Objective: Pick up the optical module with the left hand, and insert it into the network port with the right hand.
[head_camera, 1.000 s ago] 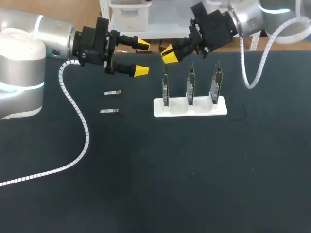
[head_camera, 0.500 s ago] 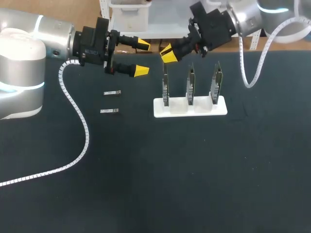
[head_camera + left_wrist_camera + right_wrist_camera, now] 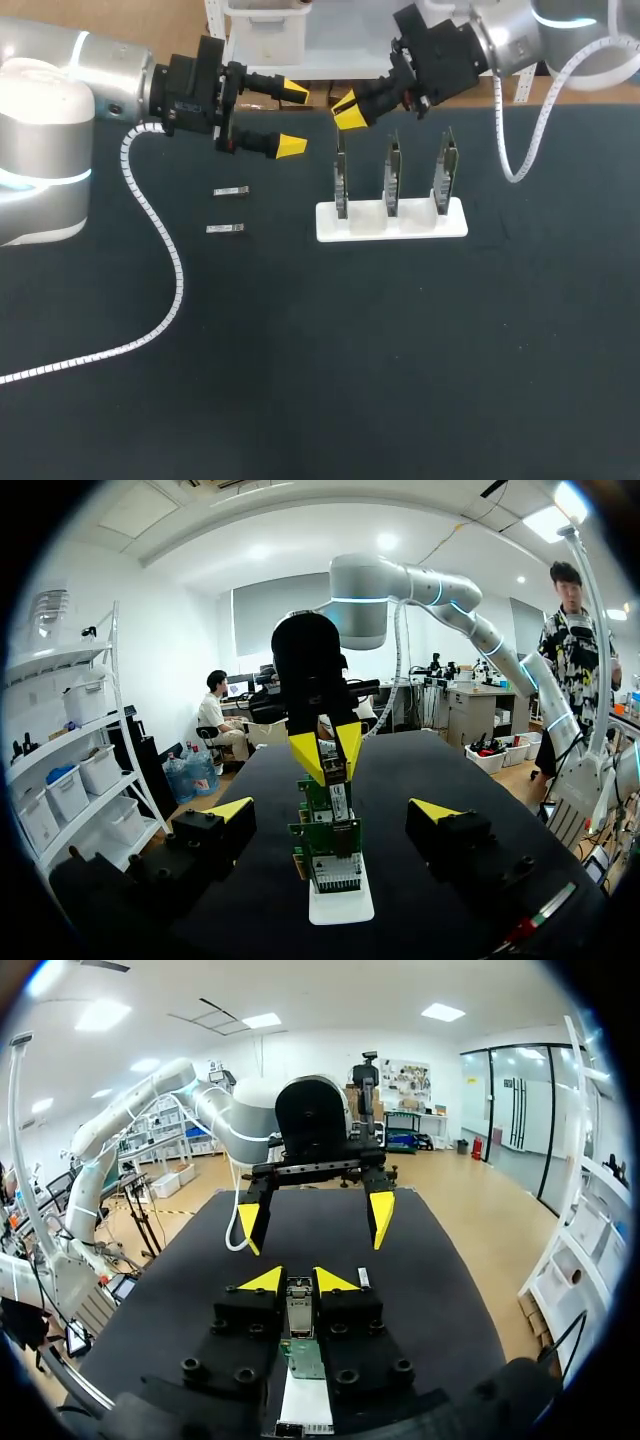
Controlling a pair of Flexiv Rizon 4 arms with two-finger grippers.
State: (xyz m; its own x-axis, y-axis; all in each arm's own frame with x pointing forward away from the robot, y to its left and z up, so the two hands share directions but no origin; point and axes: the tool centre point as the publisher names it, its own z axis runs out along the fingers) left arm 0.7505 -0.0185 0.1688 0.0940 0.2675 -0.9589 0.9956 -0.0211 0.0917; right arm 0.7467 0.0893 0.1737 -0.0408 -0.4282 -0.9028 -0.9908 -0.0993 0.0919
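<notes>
Right fingers (image 3: 350,110) unmoved; left fingers (image 3: 292,146) unmoved.

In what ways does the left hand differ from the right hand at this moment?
The left hand is wide open and empty; the right hand is closed on a module. The left hand is beside the rack; the right hand is over its leftmost card. Both have yellow tips.
</notes>
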